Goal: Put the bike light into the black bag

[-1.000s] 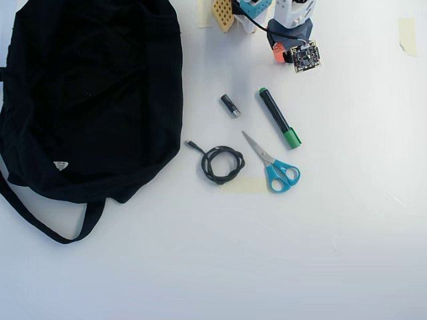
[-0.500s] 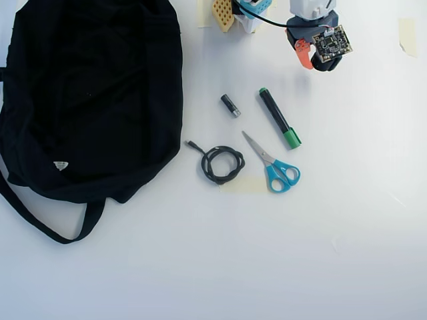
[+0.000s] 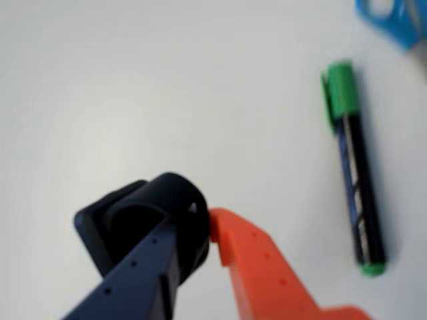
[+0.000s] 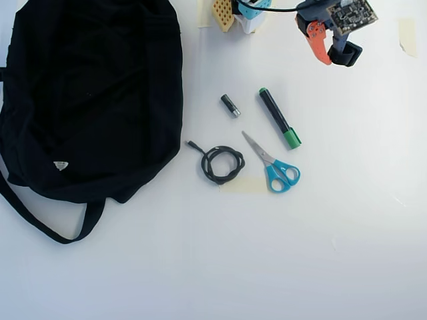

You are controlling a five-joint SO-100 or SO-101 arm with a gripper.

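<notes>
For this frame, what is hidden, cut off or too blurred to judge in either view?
- Bike light: wrist view shows it at the gripper, but blur and the dark finger hide whether it is firmly clamped.
- Scissors: cut off by the wrist view's top edge, blurred.
- Black bag: overhead view, top and left edges cut it off; its opening cannot be made out.
- Arm base: cut by the overhead view's top edge.

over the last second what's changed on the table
The gripper has swung right along the top edge of the overhead view, and the bike light still shows at its tip; the wrist view has it between the fingers. The black bag, marker, scissors, cable and small cylinder stayed put.
</notes>
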